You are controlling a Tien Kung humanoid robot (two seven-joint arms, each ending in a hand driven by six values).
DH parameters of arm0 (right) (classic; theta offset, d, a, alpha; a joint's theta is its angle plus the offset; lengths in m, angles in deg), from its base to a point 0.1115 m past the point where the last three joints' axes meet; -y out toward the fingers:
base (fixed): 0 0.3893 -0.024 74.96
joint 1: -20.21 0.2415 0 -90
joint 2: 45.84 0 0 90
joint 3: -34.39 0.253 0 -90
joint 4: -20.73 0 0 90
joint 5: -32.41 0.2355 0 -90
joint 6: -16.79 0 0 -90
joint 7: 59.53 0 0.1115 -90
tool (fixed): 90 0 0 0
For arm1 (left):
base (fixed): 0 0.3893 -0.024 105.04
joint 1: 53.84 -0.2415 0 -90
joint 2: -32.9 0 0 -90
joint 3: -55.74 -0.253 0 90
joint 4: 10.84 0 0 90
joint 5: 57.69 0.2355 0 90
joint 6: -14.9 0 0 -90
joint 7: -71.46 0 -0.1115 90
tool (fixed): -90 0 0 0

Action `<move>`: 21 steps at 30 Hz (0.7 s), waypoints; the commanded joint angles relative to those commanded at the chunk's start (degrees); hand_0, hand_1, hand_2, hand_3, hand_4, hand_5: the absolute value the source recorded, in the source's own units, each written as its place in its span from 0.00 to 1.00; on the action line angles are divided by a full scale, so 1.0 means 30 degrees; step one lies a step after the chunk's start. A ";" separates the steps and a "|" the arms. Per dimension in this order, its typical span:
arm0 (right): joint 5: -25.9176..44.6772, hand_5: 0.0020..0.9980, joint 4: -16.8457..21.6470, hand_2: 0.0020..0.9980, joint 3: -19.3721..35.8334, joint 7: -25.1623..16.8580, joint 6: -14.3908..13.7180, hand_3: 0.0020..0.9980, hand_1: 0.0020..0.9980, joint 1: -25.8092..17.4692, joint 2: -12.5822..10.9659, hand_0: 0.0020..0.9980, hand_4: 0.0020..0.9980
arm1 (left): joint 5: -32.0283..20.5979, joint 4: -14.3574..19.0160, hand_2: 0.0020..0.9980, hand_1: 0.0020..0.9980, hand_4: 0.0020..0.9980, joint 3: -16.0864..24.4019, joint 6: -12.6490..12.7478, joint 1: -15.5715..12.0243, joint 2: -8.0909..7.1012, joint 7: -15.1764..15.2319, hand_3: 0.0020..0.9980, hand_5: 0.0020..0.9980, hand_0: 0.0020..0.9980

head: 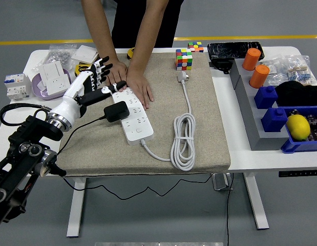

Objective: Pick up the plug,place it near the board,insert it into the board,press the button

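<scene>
A black plug (116,111) sits pressed into the left side of the white power board (135,120), which lies on the beige mat (199,118). Its thin black wire trails left across the mat. My left hand (97,82) hovers up and to the left of the plug with its fingers spread and nothing in it. A person's two hands (132,82) press flat on the board's far end. The board's round button (139,130) shows near its front end.
The board's white cable lies coiled (183,138) at mid-mat, ending in a white plug (182,77) by a colour cube (183,59). White sockets (53,77) and a yellow tape measure (84,70) lie at the left. Blue bins, orange cylinders and a lemon (297,126) fill the right.
</scene>
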State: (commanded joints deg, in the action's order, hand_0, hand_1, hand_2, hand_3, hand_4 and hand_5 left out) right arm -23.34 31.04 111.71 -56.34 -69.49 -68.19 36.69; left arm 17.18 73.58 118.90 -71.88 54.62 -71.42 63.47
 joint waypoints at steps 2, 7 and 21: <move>-0.0032 0.73 0.0000 0.72 0.0015 0.0019 -0.0002 0.75 0.74 -0.0016 -0.0005 0.84 1.00 | 0.1490 0.0223 0.16 0.08 0.49 -0.0863 -0.0465 0.0187 -0.0281 -0.0445 0.75 0.03 0.16; -0.0032 0.73 0.0000 0.72 -0.0062 0.0049 -0.0012 0.75 0.74 -0.0023 -0.0057 0.84 1.00 | 0.5462 0.0242 0.15 0.05 0.48 -0.2806 -0.2246 0.0837 -0.0682 -0.1909 0.73 0.00 0.14; 0.0001 0.73 0.0000 0.72 -0.0229 0.0073 -0.0039 0.75 0.74 -0.0072 -0.0086 0.84 1.00 | 1.3231 -0.1139 0.15 0.04 0.49 -0.4989 -0.4103 0.1614 -0.0389 -0.3522 0.82 0.00 0.14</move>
State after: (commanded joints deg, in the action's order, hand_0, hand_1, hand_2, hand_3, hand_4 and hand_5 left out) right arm -23.33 31.04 111.03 -56.12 -69.61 -68.41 36.43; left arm 56.87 70.16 103.93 -84.19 59.47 -72.58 52.91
